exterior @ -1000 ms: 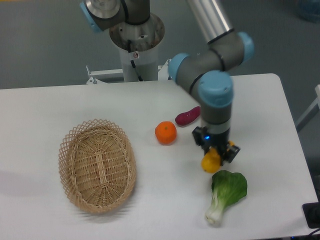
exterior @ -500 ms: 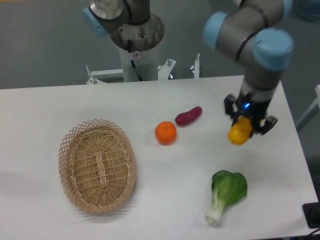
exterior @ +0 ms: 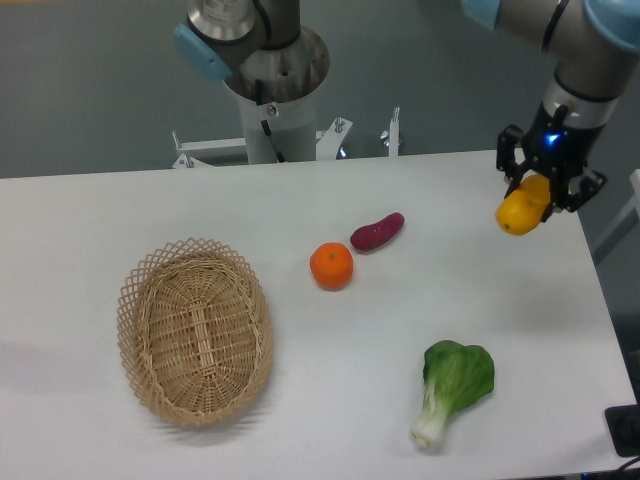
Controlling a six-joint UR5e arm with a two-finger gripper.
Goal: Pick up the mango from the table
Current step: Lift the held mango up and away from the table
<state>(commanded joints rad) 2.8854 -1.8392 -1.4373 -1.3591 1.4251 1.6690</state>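
Observation:
The yellow-orange mango [exterior: 522, 211] hangs in the air above the right edge of the white table [exterior: 300, 400]. My gripper [exterior: 546, 188] is shut on its upper end, with the black fingers on either side and a blue light glowing on the wrist. The lower end of the mango sticks out below the fingers to the left. The arm comes down from the upper right corner of the view.
A round orange [exterior: 331, 266] and a purple sweet potato [exterior: 377, 231] lie mid-table. A green bok choy [exterior: 451, 387] lies near the front right. A wicker basket [exterior: 194, 330] stands at the left. The robot's base column [exterior: 271, 80] rises behind the table.
My gripper has carried the mango up and to the right, from beside the bok choy to above the table's right edge. Nothing else moved.

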